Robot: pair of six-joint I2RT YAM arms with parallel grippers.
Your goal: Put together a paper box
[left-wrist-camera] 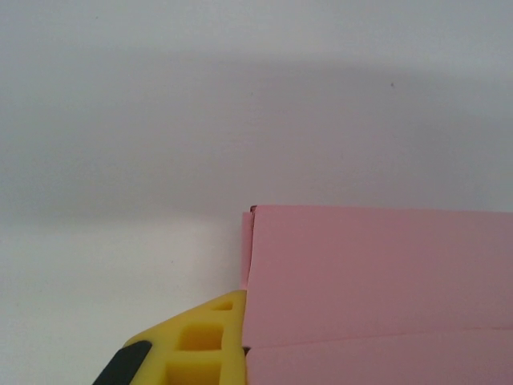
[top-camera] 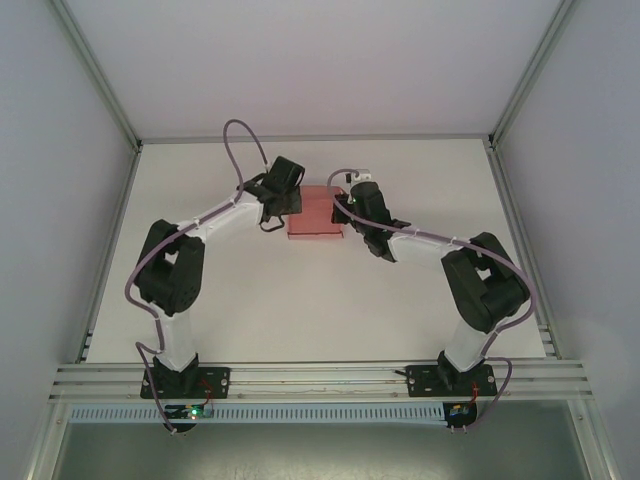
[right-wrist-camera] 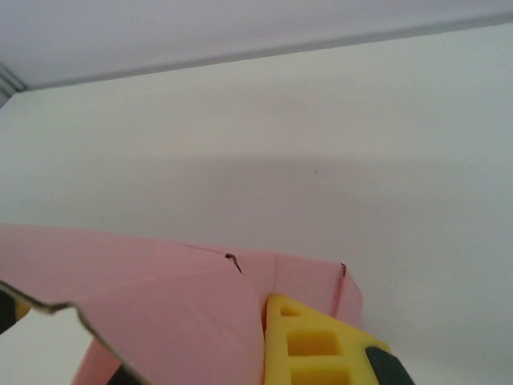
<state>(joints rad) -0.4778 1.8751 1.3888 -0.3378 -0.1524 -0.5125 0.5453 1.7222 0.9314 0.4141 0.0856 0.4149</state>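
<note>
The pink paper box (top-camera: 316, 214) sits folded at mid-table between my two arms. My left gripper (top-camera: 292, 204) is at its left end and my right gripper (top-camera: 346, 211) at its right end. In the left wrist view the box (left-wrist-camera: 377, 273) covers the lower right. One yellow finger (left-wrist-camera: 200, 345) lies flush along its left edge; the other is hidden behind the card. This gripper (left-wrist-camera: 247, 298) is shut on the card. In the right wrist view a pink flap (right-wrist-camera: 160, 305) hides one finger, and the other (right-wrist-camera: 321, 345) presses the card's inner fold. That gripper (right-wrist-camera: 267, 303) is shut too.
The white table (top-camera: 300, 290) is bordered by metal rails (top-camera: 110, 240) left and right and by grey walls behind. Both arm bases (top-camera: 180, 380) sit on the near rail. A jagged pale card edge (right-wrist-camera: 48, 321) crosses the right wrist view's lower left.
</note>
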